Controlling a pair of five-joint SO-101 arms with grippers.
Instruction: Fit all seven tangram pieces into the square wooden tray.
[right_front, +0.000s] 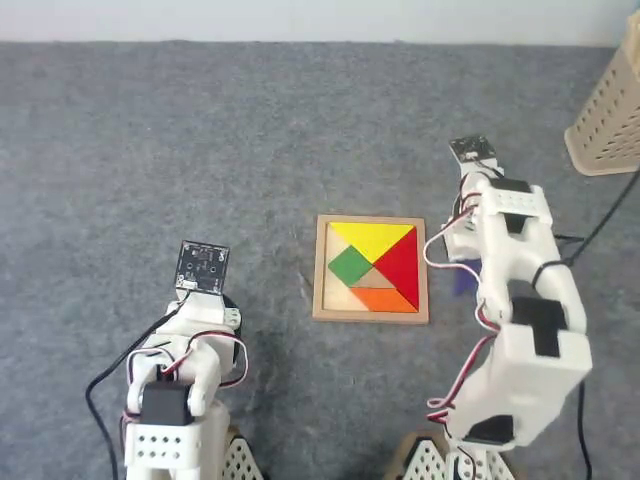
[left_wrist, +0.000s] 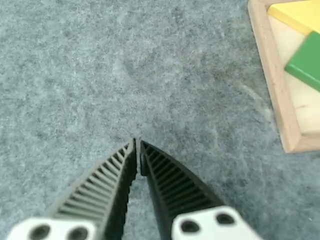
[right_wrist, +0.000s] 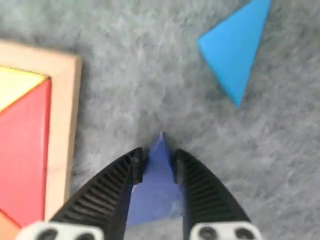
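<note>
My left gripper (left_wrist: 137, 146) sits over bare grey carpet (right_front: 150, 130), left of the tray, its jaws pressed together with nothing between them. The square wooden tray (right_front: 321, 270) lies in the middle and holds a yellow piece (right_front: 372, 240), a green piece (right_front: 349, 265), a red piece (right_front: 400, 265) and an orange piece (right_front: 384, 298), with some bare wood between them. Just right of it, my right gripper (right_wrist: 157, 150) is down at the carpet, clamped on a dark blue piece (right_wrist: 156, 185) whose shape I can't quite make out. A light blue triangle (right_wrist: 234, 47) lies on the carpet nearby, apart from the tray.
</note>
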